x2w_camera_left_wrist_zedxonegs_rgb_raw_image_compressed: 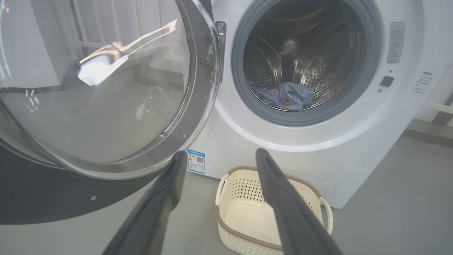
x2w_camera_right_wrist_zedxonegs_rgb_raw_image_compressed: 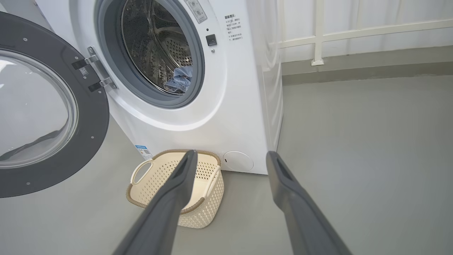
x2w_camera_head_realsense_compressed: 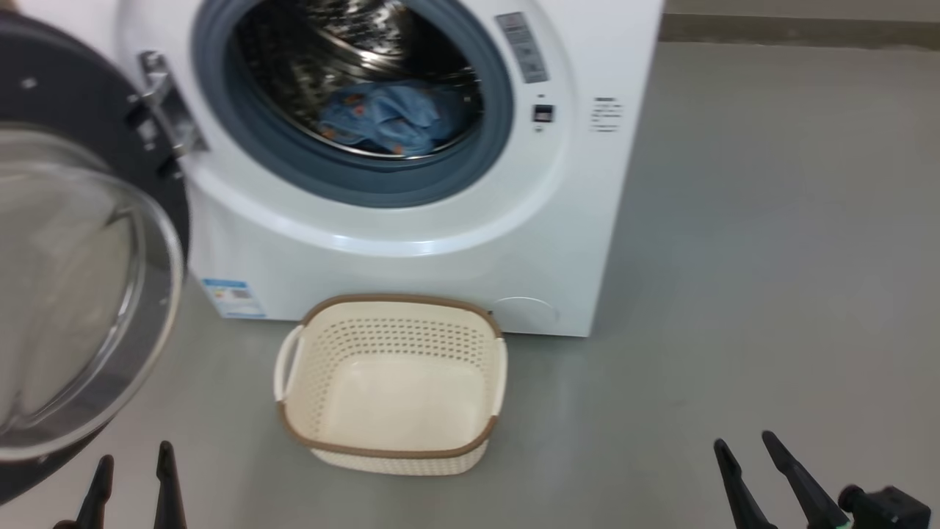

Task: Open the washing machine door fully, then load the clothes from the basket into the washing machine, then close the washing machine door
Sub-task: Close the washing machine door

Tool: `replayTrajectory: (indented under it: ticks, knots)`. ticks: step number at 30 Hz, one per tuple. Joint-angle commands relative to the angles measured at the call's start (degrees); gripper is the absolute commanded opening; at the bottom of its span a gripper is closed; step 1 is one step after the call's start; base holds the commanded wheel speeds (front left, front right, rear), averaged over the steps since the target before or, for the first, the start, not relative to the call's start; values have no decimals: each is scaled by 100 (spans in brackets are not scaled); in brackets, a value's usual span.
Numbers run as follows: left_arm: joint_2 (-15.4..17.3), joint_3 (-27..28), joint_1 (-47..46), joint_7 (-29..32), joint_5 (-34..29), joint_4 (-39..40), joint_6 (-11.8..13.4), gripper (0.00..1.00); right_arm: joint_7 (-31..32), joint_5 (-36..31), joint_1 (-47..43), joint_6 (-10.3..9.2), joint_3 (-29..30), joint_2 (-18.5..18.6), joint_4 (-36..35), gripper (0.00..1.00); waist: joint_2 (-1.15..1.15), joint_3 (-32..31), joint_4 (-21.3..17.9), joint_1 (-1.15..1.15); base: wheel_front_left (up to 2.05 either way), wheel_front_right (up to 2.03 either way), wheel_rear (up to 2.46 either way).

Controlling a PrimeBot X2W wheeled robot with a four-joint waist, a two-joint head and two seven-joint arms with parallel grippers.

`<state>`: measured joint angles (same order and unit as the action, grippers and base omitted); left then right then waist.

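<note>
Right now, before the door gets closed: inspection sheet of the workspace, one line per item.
Surface: grey floor; machine and basket stand on it.
Job's things: washing machine, white, drum opening uncovered.
Job's things: washing machine door swung wide open on its hinge, at the left of the head view.
Job's things: clothes, light blue bundle lying low in the drum.
Job's things: basket on the floor close in front of the machine, nothing in it.
Clutter: nothing seen.
Grippers: left gripper open, holding nothing, below the door's edge; right gripper open, holding nothing, over the floor.
Cables: nothing seen.
Surroundings: white railing along the wall beyond the machine.
</note>
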<state>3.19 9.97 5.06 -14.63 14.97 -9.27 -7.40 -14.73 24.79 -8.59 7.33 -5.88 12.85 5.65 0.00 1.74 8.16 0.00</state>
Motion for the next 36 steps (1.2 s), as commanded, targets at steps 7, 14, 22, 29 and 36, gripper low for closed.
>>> replayTrajectory:
  ticks: [7, 14, 22, 29, 36]
  knots:
    - [13, 247, -72, -37, 2, 58, -9, 100, -27, 69, 544, 16, -432, 215, -18, 100, 0, -12, 963, 0, 0, 0, 0]
    - [-12, 272, -69, -37, 27, 43, -9, 100, -27, 99, 704, 16, -576, 232, 19, 100, 0, 25, 1463, 0, 0, 0, 0]
    - [-28, 251, -51, -37, 98, 29, -4, 100, -27, 112, 753, 16, -628, 309, 38, 100, 0, 95, 2006, 0, 0, 0, 0]
    - [-30, 164, 18, -37, 338, 120, 145, 100, -27, 120, 852, 16, -744, 388, 60, 100, 0, 137, 2167, 0, 0, 0, 0]
    - [-31, 148, 92, -37, 497, 292, 275, 100, -27, 171, 973, 16, -874, 454, 118, 100, 0, 161, 2188, 0, 0, 0, 0]
